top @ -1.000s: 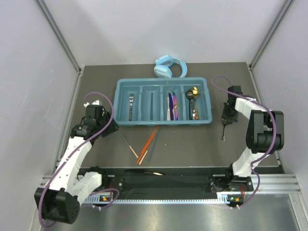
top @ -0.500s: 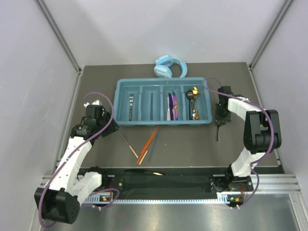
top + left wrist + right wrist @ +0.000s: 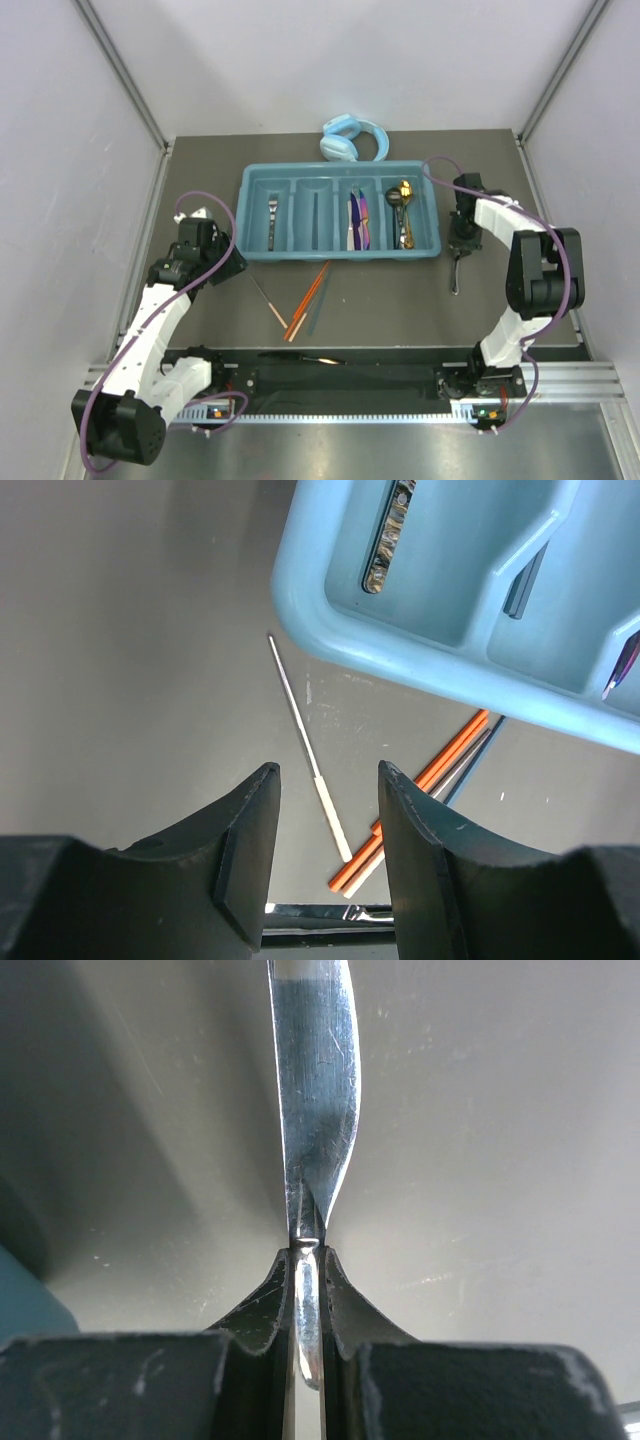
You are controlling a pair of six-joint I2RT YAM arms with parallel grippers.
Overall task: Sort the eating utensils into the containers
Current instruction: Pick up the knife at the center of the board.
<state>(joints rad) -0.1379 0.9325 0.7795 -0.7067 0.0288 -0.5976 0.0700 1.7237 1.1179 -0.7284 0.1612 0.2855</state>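
Right pincer (image 3: 307, 1260) clamped on silver knife (image 3: 315, 1080)

1 tray (image 3: 340, 256), 4 compartments (image 3: 318, 215), 1 headphone set (image 3: 352, 140).

Soft, even overhead light, faint shadows. Glare streaks the knife (image 3: 318, 1080) at my right wrist; my left fingers (image 3: 245, 850) blur close-up.
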